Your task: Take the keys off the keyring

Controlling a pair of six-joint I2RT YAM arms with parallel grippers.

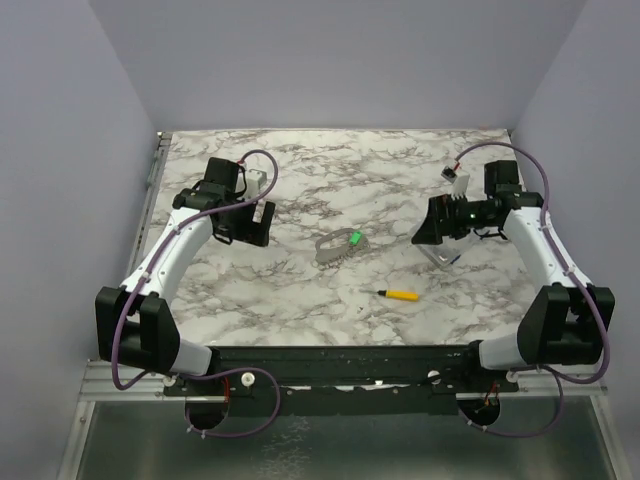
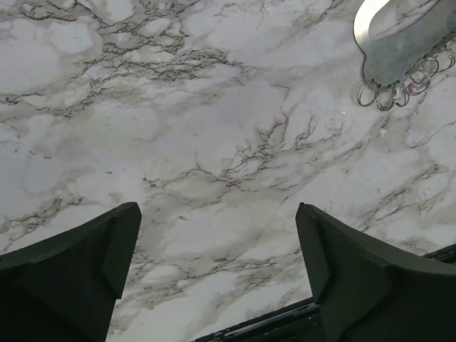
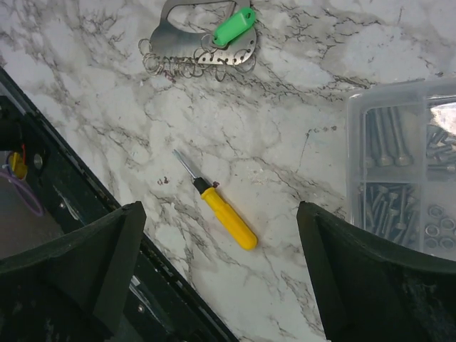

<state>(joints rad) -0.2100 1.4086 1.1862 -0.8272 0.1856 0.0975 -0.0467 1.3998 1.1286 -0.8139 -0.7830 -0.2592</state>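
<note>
The keyring (image 1: 338, 247) lies flat mid-table: a silvery oblong metal piece with several small wire rings along one edge (image 3: 187, 61). One of the keys, with a bright green head (image 3: 234, 27), rests on top of it (image 1: 354, 238); other keys are indistinct. In the left wrist view the keyring (image 2: 399, 50) is at the top right corner. My left gripper (image 1: 248, 226) hovers left of it, open and empty (image 2: 217, 214). My right gripper (image 1: 431, 228) hovers to its right, also open and empty (image 3: 221, 208).
A yellow-handled screwdriver (image 1: 400, 294) lies in front of the keyring, below my right gripper in its wrist view (image 3: 224, 214). A clear plastic box (image 3: 406, 171) of screws sits under the right arm (image 1: 441, 256). The black front rail (image 1: 340, 358) borders the near edge.
</note>
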